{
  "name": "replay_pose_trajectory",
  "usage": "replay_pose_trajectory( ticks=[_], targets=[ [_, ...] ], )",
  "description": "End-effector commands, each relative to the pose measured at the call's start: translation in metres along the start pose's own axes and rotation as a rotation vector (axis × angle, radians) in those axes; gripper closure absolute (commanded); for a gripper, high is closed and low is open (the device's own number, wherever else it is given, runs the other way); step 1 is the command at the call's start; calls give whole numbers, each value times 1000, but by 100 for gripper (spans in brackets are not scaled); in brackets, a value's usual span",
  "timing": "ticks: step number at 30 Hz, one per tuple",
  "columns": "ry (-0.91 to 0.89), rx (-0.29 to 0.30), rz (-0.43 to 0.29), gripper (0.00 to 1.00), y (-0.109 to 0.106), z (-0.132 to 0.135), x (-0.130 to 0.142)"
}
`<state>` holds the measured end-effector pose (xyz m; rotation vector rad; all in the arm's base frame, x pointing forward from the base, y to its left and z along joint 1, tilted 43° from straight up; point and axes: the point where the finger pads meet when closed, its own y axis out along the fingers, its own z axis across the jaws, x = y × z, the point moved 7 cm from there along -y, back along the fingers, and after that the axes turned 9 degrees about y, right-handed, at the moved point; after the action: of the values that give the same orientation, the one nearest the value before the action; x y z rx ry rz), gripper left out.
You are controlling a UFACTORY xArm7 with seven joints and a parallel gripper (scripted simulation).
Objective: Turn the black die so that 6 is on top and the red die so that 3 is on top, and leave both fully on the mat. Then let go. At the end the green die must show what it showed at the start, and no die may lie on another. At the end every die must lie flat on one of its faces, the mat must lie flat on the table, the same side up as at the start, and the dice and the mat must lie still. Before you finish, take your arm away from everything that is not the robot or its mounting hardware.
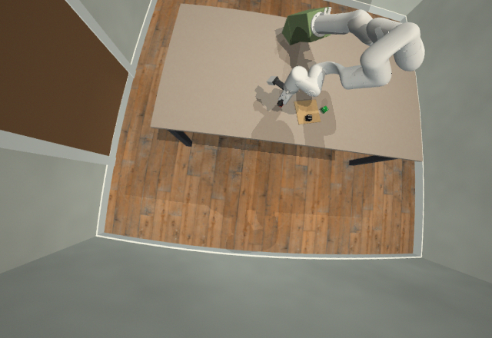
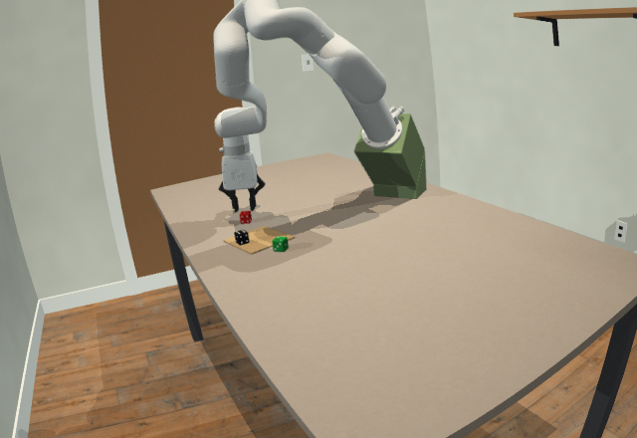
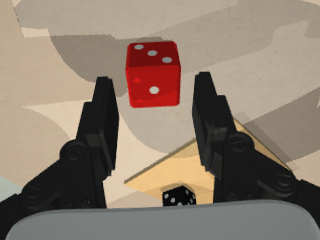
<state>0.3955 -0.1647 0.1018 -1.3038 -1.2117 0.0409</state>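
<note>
The gripper was about half open, holding nothing. The red die sat off the mat; the black die rested on it.

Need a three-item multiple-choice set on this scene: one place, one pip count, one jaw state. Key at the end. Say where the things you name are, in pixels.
1. Which die sits on the mat (image 1: 306, 106) (image 2: 265, 235) (image 3: 187, 162)?
A) red
B) green
C) black die (image 1: 308, 117) (image 2: 241, 237) (image 3: 178, 196)

2. Pips on the two faces of the red die (image 2: 245, 217) (image 3: 153, 75) seen in the wrist view?
A) three and one
B) six and five
C) four and two

3. Jaws?
A) shut, pads touching
B) open, nothing between
C) shut on green

1 C: top view puts only black inside the mat's outline.
2 A: wrist view shows both faces.
3 B: a gap separates the pads; red lies beyond the tips.
</note>
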Motion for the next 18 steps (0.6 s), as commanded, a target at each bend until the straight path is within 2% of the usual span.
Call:
replay_pose_trajectory(
  ticks=[1,10,18],
  targets=[
    [1,-4,1,53,-1,-1,0],
    [1,-4,1,53,1,-1,0],
    [1,-4,1,53,13,-1,0]
  ],
)
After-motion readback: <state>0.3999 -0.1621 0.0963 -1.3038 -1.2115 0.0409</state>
